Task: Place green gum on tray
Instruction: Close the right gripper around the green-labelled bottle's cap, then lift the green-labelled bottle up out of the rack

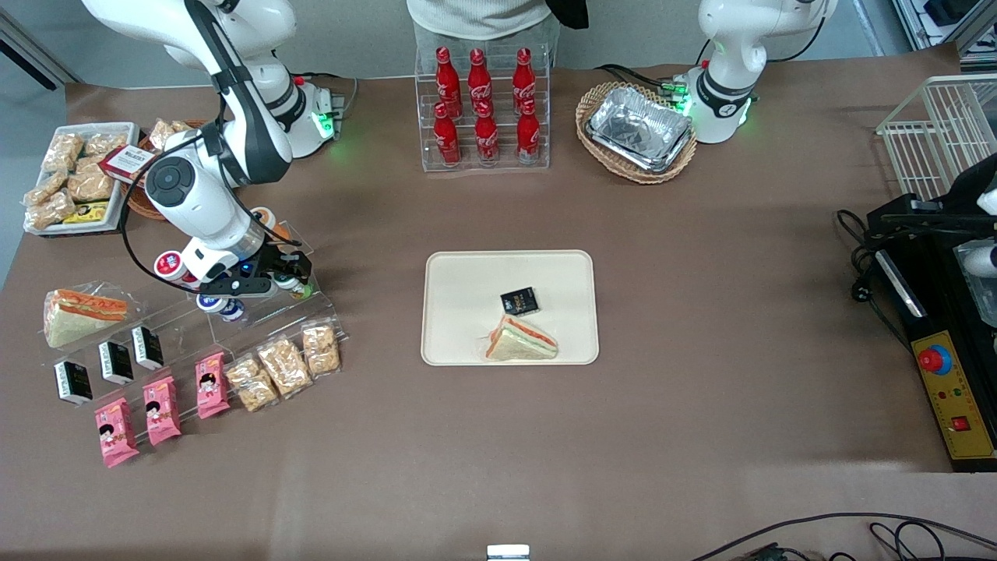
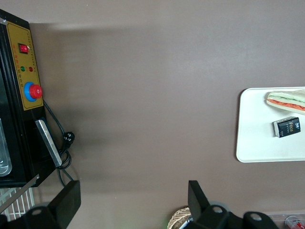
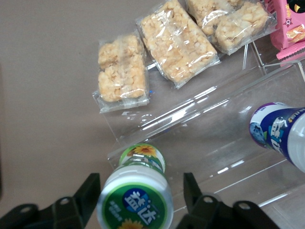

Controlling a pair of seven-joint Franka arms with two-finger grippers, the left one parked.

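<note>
Front view: the gripper [image 1: 290, 282] hangs low over the clear stepped display rack [image 1: 257, 312] at mid-left of the frame, with the green gum [image 1: 300, 290] at its fingertips. The tray [image 1: 510, 307], at frame centre and well apart from the rack, carries a sandwich [image 1: 520, 340] and a small black packet [image 1: 519, 300].

Left wrist view: the tray [image 2: 257, 138] lies at the right edge of the frame with the sandwich [image 2: 288, 99] and the black packet [image 2: 286, 127] on it.

Right wrist view: the gripper [image 3: 142, 191] has its fingers [image 3: 90, 188] spread to either side of the green gum [image 3: 137, 191], a gap showing on each side; the canister stands on the clear rack [image 3: 214, 138], with a blue-lidded canister [image 3: 279, 134] on the same step and rice-crisp packets [image 3: 176, 40] nearby.
</note>
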